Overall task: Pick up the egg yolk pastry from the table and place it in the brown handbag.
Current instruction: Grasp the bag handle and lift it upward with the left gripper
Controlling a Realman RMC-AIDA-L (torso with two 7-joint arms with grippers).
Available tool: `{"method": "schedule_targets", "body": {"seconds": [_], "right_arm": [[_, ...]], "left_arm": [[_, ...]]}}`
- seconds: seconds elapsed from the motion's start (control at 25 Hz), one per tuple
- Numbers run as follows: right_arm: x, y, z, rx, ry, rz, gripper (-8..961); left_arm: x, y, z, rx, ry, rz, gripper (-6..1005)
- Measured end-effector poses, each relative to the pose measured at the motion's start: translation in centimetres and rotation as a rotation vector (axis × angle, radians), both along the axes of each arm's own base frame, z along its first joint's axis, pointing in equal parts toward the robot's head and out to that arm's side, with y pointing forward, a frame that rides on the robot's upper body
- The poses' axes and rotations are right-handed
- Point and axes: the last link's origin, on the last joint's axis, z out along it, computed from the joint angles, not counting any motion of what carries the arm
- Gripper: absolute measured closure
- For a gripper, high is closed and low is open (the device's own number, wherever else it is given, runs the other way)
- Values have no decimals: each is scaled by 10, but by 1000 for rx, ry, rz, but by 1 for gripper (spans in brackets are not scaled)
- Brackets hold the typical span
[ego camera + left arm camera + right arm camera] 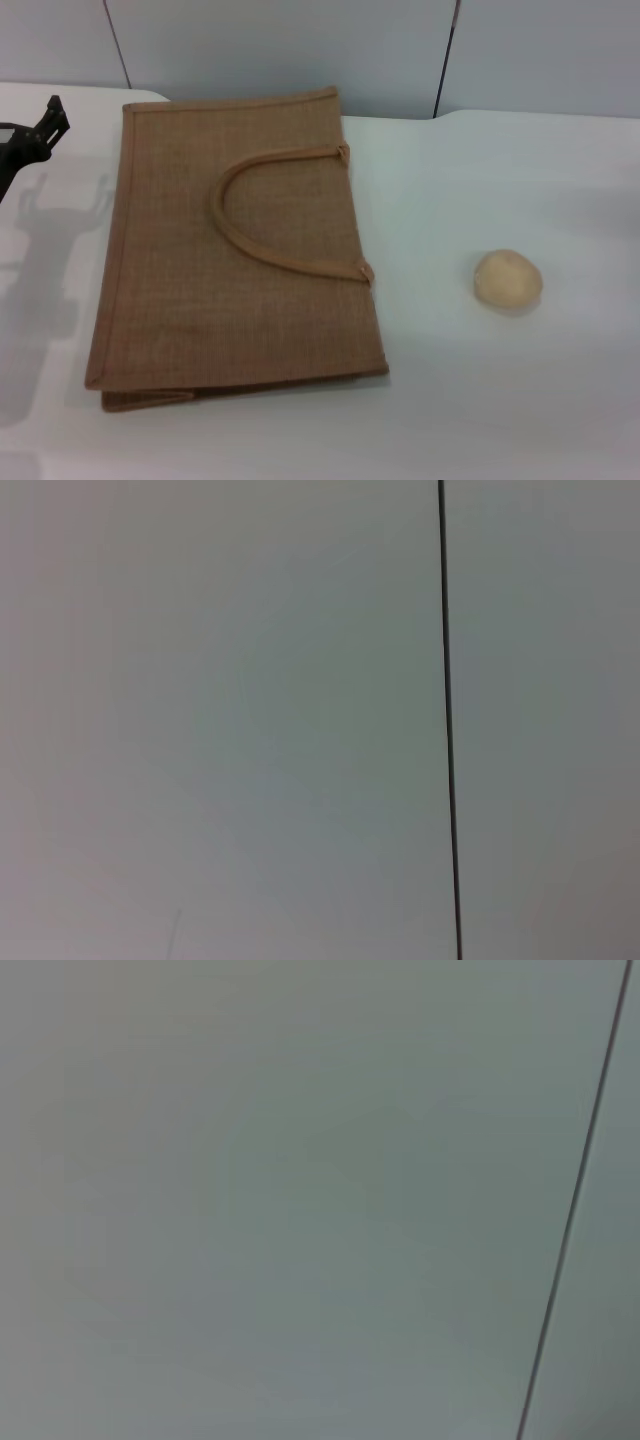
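Pastry (508, 280) on table (480, 400), well apart from left gripper (45, 125); gripper open.

- Even, soft overhead light fills the head view; the table (480, 400) reads bright white, with no glare.
- A broken grey shadow (cast by the left arm) lies on the table's left side, beside the brown handbag (230, 300).
- The egg yolk pastry (508, 279) throws only a faint shadow beneath it.
- Edges look slightly soft throughout.
- Both wrist views show dim, flat grey panels, each crossed by a thin dark seam (448, 720).
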Motion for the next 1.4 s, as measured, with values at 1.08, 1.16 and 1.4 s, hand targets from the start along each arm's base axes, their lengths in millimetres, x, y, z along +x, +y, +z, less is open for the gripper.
{"method": "schedule_targets", "body": {"seconds": [1.08,1.16,1.4], "right_arm": [[4,-1,-3,-26,-4,-20,66],[5,-2,-2,-26,-5,-23,66],[6,-2,-4,-39,0,-35,66]], "left_arm": [[11,5,-4,-60,-128,-57,134],[19,8,-5,-100,-130,-93,134],[41,17,-3,-271,-147,-184,137]]}}
